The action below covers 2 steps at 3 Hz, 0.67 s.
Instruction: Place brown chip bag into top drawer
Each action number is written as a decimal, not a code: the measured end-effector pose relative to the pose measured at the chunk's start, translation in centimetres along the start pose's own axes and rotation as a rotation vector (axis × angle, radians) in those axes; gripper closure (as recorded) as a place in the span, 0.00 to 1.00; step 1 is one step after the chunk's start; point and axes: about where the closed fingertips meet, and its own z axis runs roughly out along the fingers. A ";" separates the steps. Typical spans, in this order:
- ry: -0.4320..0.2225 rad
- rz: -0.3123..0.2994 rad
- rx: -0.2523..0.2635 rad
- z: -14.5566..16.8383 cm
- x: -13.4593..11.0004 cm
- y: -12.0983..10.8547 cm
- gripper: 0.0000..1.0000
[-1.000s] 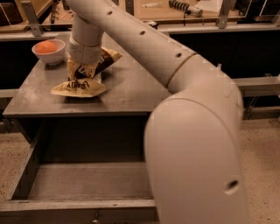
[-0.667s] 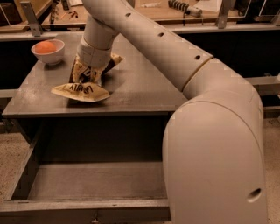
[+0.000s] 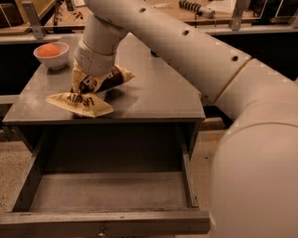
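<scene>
The brown chip bag [image 3: 81,103] is held just above the grey cabinet top [image 3: 153,93] near its front left edge. Its tan end points toward the front and its dark brown end [image 3: 116,76] toward the back. My gripper [image 3: 87,86] comes down from above and is shut on the bag's middle. The tan end rests on or just above the surface. The top drawer [image 3: 109,191] is pulled open below the cabinet top. Its inside is bare, and its front panel [image 3: 56,224] and small knob [image 3: 100,230] are at the bottom of the view.
A white bowl [image 3: 51,55] holding something orange stands at the cabinet's back left corner. My large arm [image 3: 251,139] fills the right side of the view. A wooden bench with tools [image 3: 195,9] runs behind the cabinet.
My arm has swung further to the right in the view. The bag's tan end has shifted slightly toward the cabinet's front edge, with the gripper still on it.
</scene>
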 end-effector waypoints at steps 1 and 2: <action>-0.061 0.110 0.025 -0.2 -6.5 0.4 1.00; -0.134 0.210 0.067 1.6 -11.8 0.9 1.00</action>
